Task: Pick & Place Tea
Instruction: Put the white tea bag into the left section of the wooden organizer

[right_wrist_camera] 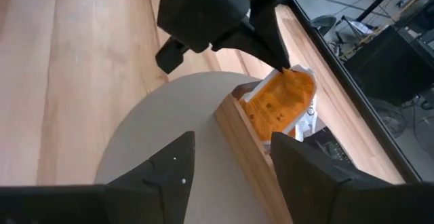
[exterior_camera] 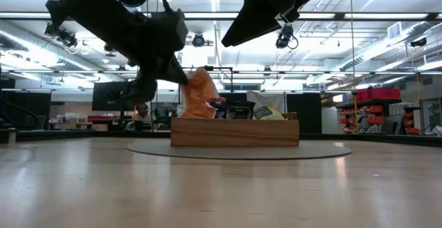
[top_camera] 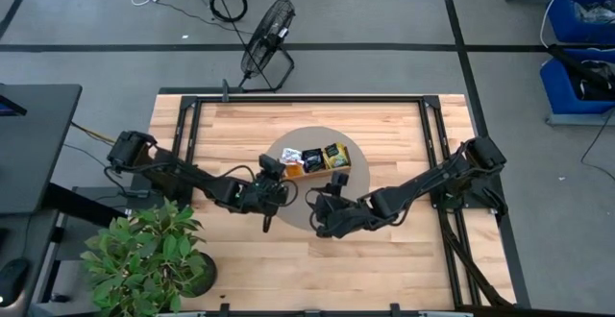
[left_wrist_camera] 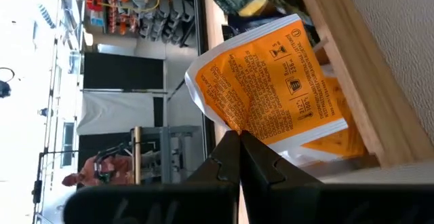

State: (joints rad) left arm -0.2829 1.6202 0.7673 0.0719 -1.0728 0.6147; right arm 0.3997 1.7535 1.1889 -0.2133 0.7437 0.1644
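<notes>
While the left end effector [left_wrist_camera: 237, 157] pinches the edge of an orange tea packet [left_wrist_camera: 281, 81] between its pressed-together fingers, the packet stands tilted over the end compartment of the wooden tray [top_camera: 332, 171], the end toward the surface's left edge, and whether its lower edge touches the tray's bottom cannot be told. The tray lies on a round grey mat [top_camera: 293, 207] near the middle of the wooden surface [top_camera: 384, 125]. In the tray's compartments sit more tea packets: a white one with orange [top_camera: 291, 156] just beside the held packet, a dark one [top_camera: 312, 158] in the middle, and a yellow-green one [top_camera: 334, 153] toward the surface's right edge. The right end effector [right_wrist_camera: 227, 163] hovers with its fingers spread above the mat, on the near side of the tray, touching nothing.
</notes>
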